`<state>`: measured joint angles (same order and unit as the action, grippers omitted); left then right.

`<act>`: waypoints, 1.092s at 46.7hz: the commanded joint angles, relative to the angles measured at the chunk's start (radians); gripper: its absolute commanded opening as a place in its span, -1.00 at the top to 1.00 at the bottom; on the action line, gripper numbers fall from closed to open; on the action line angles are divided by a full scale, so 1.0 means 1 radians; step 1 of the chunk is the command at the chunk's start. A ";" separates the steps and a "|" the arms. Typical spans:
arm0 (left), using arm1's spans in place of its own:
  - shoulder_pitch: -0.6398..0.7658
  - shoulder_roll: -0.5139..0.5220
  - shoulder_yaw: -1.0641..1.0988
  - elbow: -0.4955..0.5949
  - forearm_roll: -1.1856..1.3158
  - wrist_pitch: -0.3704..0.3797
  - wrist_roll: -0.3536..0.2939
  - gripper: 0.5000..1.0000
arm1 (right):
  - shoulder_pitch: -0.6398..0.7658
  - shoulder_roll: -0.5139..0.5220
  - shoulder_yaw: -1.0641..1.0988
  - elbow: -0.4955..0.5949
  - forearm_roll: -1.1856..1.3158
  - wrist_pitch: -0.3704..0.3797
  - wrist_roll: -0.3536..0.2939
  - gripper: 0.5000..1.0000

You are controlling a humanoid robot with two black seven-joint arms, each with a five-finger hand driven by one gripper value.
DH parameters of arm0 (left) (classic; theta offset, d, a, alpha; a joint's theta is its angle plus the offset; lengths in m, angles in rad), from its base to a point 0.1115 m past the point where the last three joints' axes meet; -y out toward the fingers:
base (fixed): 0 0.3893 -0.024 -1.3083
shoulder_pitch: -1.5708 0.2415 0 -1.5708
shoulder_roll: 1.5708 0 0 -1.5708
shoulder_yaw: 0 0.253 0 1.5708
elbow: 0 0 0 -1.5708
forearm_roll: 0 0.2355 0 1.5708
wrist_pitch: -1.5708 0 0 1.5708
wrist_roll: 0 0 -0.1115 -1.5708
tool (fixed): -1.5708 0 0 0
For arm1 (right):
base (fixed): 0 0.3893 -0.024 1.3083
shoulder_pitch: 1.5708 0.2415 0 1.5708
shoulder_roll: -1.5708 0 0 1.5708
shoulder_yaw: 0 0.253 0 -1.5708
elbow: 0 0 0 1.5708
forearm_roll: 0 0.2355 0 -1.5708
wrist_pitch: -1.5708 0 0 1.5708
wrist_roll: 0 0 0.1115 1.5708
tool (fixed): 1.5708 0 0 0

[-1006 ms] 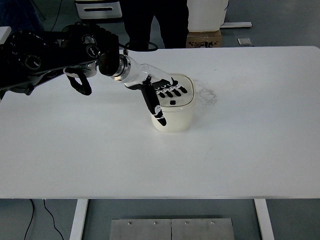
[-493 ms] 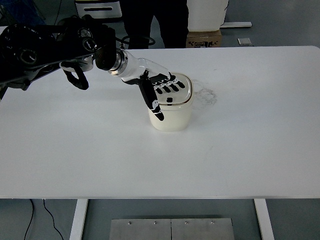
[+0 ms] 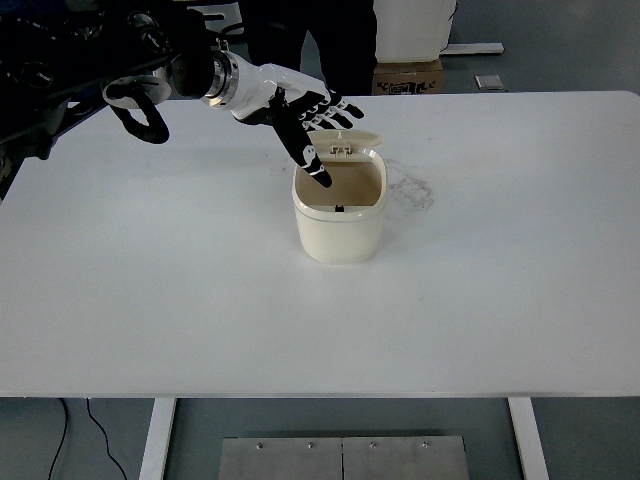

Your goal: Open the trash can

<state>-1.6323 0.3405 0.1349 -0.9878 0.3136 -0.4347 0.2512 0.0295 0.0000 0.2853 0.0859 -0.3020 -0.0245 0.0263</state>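
Observation:
A small cream trash can (image 3: 340, 222) stands on the white table (image 3: 200, 300) a little above the middle. Its lid (image 3: 345, 142) is flipped up at the far side and the inside shows. My left hand (image 3: 308, 125) hovers above the can's far left rim, raised clear of it, with the fingers spread and holding nothing. Its thumb points down toward the rim. The left arm comes in from the top left.
A person in dark trousers (image 3: 305, 45) stands behind the table's far edge. A cardboard box (image 3: 407, 77) sits on the floor behind the table. Faint scuff marks (image 3: 412, 190) lie to the right of the can.
The left hand was resting on the shut lid. It has lifted up and away to the far left, and the lid has sprung open.

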 commanded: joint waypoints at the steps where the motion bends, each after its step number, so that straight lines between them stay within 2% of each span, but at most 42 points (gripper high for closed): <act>1: 0.019 0.002 -0.034 0.043 -0.021 0.002 -0.001 -1.00 | 0.001 0.000 0.000 0.000 0.000 0.000 0.000 -0.97; 11: 0.088 0.041 -0.122 0.116 -0.065 0.037 -0.012 -1.00 | 0.000 0.000 0.000 0.000 0.000 0.000 0.000 -0.97; 20: 0.201 0.075 -0.242 0.181 -0.131 0.103 -0.012 -1.00 | 0.001 0.000 0.000 0.000 0.000 0.000 0.000 -0.97; 35: 0.408 0.106 -0.524 0.262 -0.145 0.145 -0.016 -1.00 | 0.000 0.000 0.000 0.000 0.000 0.000 0.000 -0.96; 39: 0.457 0.107 -0.589 0.291 -0.145 0.145 -0.050 -1.00 | 0.000 0.000 0.000 0.000 0.000 0.000 0.000 -0.97; 51: 0.588 0.114 -0.701 0.388 -0.183 0.145 -0.211 -1.00 | 0.000 0.000 0.000 0.000 0.000 0.000 0.000 -0.97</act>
<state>-1.0747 0.4509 -0.5470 -0.6225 0.1571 -0.2897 0.0715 0.0296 0.0000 0.2853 0.0858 -0.3019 -0.0245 0.0261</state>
